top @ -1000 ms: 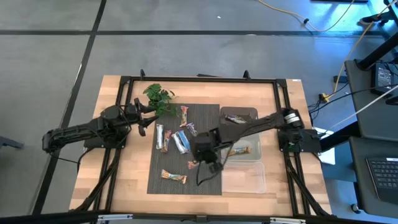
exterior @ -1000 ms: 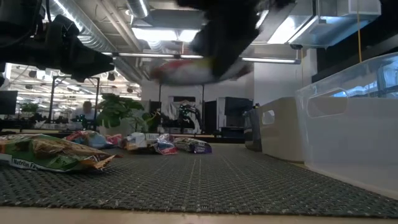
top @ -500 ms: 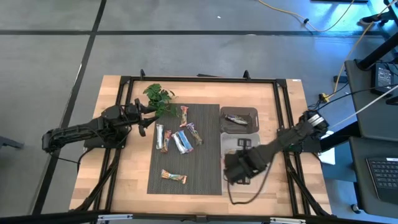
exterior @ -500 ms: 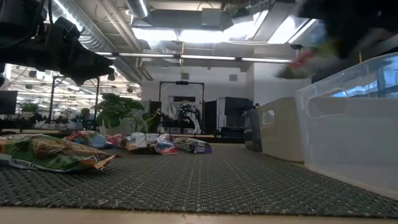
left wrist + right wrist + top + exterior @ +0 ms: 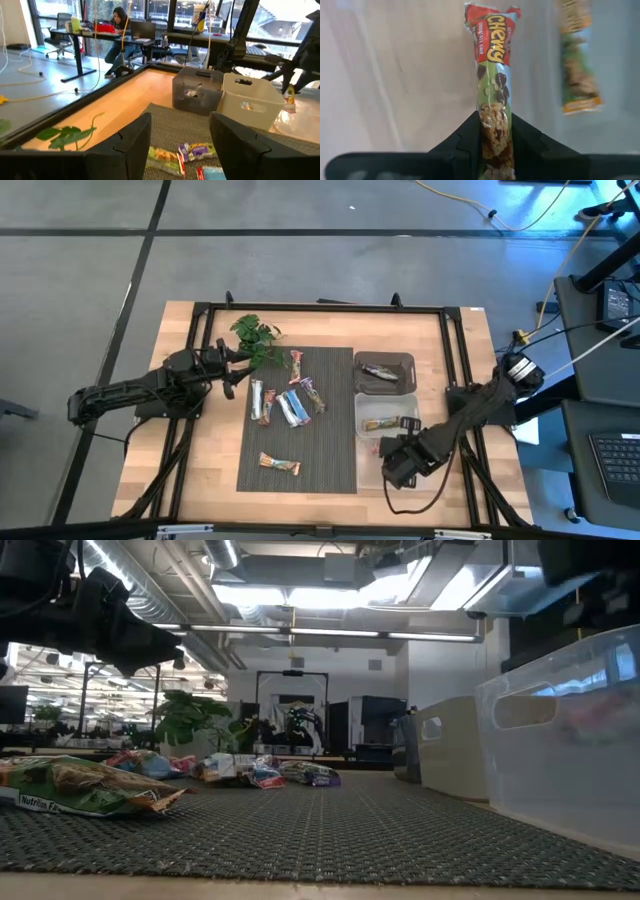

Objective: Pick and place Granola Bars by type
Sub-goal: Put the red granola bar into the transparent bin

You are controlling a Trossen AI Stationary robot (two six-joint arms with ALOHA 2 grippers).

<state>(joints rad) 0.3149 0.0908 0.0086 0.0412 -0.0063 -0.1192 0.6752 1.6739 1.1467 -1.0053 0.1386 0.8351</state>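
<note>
The left gripper (image 5: 236, 367) hasn't budged, hovering by the plant sprig (image 5: 255, 335) with its fingers apart and empty. Several granola bars (image 5: 290, 406) still lie on the dark mat (image 5: 330, 450). The right gripper (image 5: 397, 465), over the mat a second ago, now hangs above the clear bin (image 5: 424, 476), clamped on a red-topped Chewy bar (image 5: 493, 95).

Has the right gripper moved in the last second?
Yes. In the high view the right gripper, shut on a granola bar, went from over the dark mat to above the clear bin.
</note>
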